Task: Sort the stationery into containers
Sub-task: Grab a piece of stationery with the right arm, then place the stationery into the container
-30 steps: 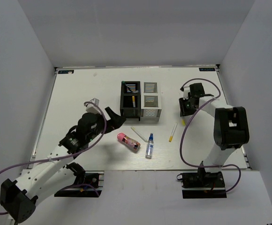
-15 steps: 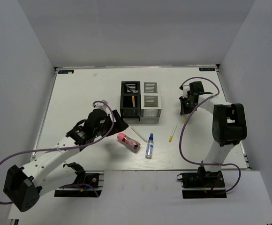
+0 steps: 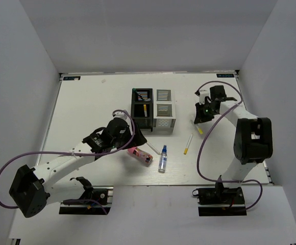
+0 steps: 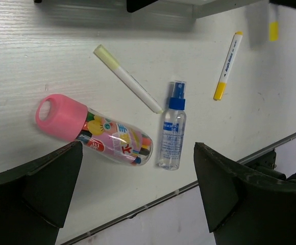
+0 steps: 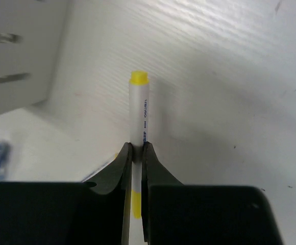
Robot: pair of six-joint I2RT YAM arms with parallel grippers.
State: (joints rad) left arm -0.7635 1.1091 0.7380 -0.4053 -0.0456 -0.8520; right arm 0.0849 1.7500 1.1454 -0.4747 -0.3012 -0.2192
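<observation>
- The right hand (image 5: 136,149) was pinched together on a white marker with a yellow cap (image 5: 139,107), gripping it partway along the barrel, with the capped end sticking out past the fingertips.
- From overhead, this hand was at the right side of the white surface (image 3: 87,107), to the right of the mesh cups. Whether the marker was clear of the surface could not be told.
- The left hand (image 3: 133,139) had its fingers spread wide apart and held nothing. It was above the pink-capped clear tube (image 4: 94,133), one finger to each side of it in the wrist view.
- The tube lay on its side, with a blue-capped spray bottle (image 4: 172,138) lying just beside it.
- A white marker with a pale tip (image 4: 127,78) lay diagonally between them, its lower end near the bottle's cap.
- A white marker with yellow ends (image 4: 226,65) lay apart, to the right.
- Two black mesh cups (image 3: 141,109) stood against two silver mesh cups (image 3: 164,109) in a square cluster; pens stood in the black ones.
</observation>
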